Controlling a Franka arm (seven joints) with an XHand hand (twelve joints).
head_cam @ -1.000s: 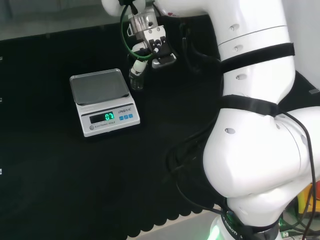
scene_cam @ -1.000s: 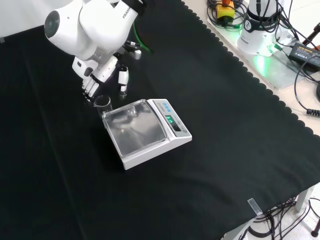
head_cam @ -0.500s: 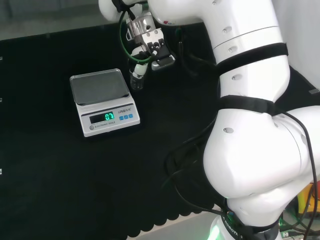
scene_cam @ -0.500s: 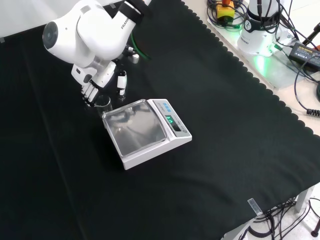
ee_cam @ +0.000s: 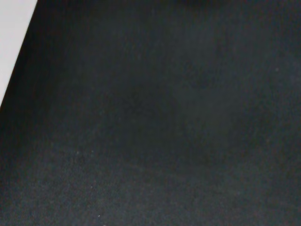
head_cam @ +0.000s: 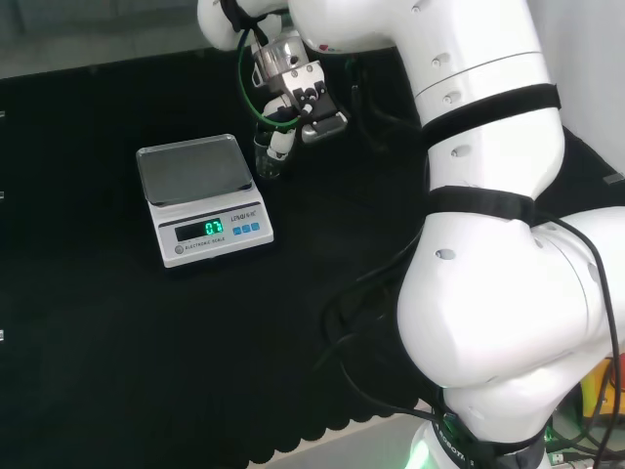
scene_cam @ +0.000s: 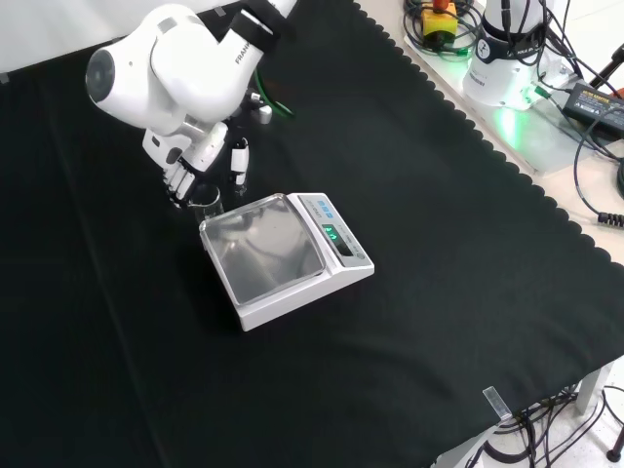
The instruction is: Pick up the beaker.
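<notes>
Clear glass, the beaker (scene_cam: pixel 204 204) stands upright on the black cloth (scene_cam: pixel 409 195), its mouth up and its long axis vertical. In the front view it sits just beyond the far left corner of the white scale (scene_cam: pixel 289 257), close beside the pan's edge; whether glass and scale touch cannot be told. In the head view the beaker (head_cam: pixel 268 160) stands just right of the scale (head_cam: pixel 203 200), level with the pan's far right corner, toward the far edge of the cloth.

Hand (scene_cam: pixel 187 161): in the front view it hangs directly over and behind the beaker, its fingers (scene_cam: pixel 176 182) pointing down at the far side of the rim. A separate white digit (scene_cam: pixel 239 159) reaches down on the other side, to the right of the beaker in that view, so the glass lies between the two. In the head view the hand (head_cam: pixel 293 98) is above and slightly right of the beaker, with one white fingertip (head_cam: pixel 280 147) at the rim. Contact with the glass cannot be confirmed, and it cannot be told whether the fingers have closed on it.

Wrist view: black cloth (ee_cam: pixel 164 122), with a pale strip at one corner.
</notes>
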